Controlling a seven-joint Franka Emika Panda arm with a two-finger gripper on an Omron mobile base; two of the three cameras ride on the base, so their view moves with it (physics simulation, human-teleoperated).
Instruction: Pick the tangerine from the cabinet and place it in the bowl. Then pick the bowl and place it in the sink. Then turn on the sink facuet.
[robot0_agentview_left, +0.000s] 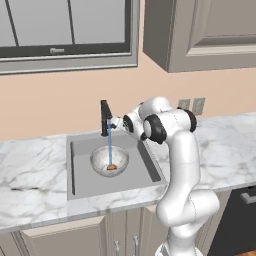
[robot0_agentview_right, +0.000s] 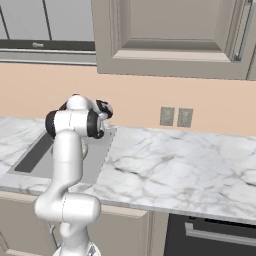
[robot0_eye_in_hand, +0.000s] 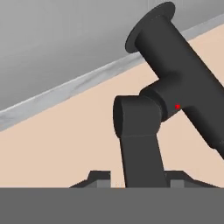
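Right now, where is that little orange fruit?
The tangerine lies inside the bowl, which sits in the sink under the water stream from the black faucet, seen in the left base view.

A peach wall (robot0_agentview_left: 50, 107) is backing the white marble surface (robot0_agentview_right: 175, 165); beige panelled cabinets (robot0_agentview_right: 170, 35) are hanging above, beside a grey-framed window (robot0_agentview_left: 65, 30).

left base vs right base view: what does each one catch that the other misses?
Left base view: the whole bowl in the sink, the tangerine inside it, the black faucet and its blue water stream. Right base view: the dark oven front below the counter, lower right. Both: the white arm, marble counter, wall outlets, beige cabinets.
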